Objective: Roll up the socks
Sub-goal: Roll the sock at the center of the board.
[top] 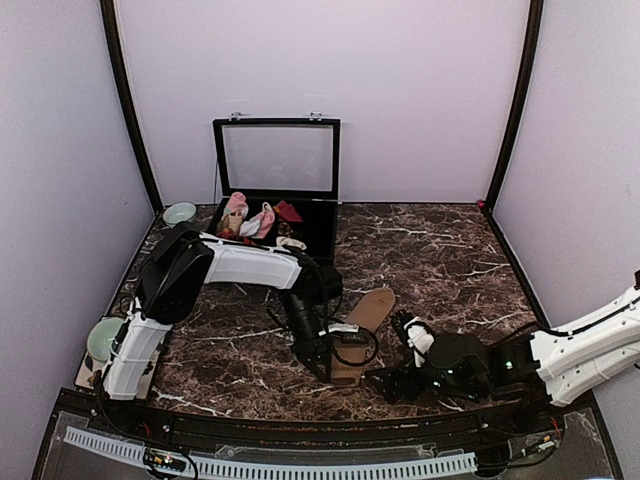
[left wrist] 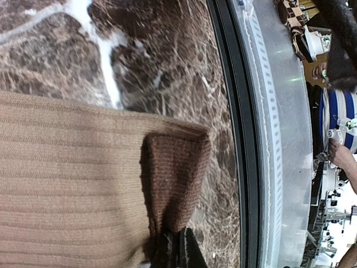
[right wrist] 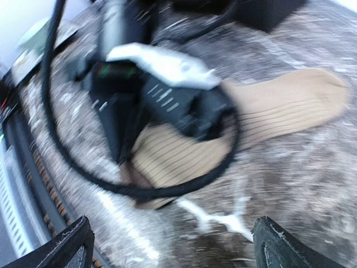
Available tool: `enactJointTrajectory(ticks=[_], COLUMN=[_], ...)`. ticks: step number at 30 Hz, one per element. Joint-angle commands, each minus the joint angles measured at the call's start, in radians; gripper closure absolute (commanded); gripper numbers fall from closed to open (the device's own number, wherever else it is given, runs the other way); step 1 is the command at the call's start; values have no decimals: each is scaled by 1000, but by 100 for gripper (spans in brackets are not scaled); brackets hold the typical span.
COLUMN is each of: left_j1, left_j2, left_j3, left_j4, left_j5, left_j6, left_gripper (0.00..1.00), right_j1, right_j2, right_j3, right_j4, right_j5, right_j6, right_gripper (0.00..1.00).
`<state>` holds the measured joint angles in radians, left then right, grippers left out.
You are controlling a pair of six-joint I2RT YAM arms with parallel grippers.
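A tan-brown sock (top: 372,308) lies flat on the marble table, stretching from the middle toward the near edge. My left gripper (top: 322,365) is at its near end. In the left wrist view the gripper (left wrist: 178,237) is shut on a darker brown folded-over corner (left wrist: 175,178) of the ribbed tan sock (left wrist: 67,167), close to the table's front rail. My right gripper (top: 387,385) is low, just right of the sock's near end. In the blurred right wrist view it (right wrist: 173,223) is wide open and empty, facing the sock (right wrist: 290,103) and the left gripper (right wrist: 167,100). No cream sock shows.
An open black box (top: 318,232) at the back holds pink-and-white bundles (top: 248,215) and a dark red one (top: 288,211). A pale green bowl (top: 180,212) stands back left, another (top: 103,338) at the left edge. The black front rail (left wrist: 237,139) runs beside the sock's end.
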<state>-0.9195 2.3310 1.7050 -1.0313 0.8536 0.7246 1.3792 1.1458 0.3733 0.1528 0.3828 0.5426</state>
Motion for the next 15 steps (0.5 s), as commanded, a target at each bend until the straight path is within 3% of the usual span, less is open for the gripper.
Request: enactJointTrajectory(ticks=[1, 4, 6, 9, 15], left_j1=[-8, -9, -12, -17, -17], left_j2=[47, 50, 58, 97, 144], left_j3=[95, 120, 136, 190, 259], left_j4=[-96, -85, -72, -108, -167], left_j5=[-21, -46, -69, -82, -49], left_j6=[-17, -35, -50, -50, -50], left_gripper=[100, 100, 100, 100, 100], right_j1=[8, 11, 39, 112, 222], right_j2=[-138, -280, -298, -212, 115], right_j3=[-96, -239, -247, -217, -47], right_j4=[-20, 243, 241, 238, 222], right_j5=[258, 158, 158, 130, 173], right_j6=[193, 27, -71, -231, -509], right_gripper=[1, 1, 1, 1, 5])
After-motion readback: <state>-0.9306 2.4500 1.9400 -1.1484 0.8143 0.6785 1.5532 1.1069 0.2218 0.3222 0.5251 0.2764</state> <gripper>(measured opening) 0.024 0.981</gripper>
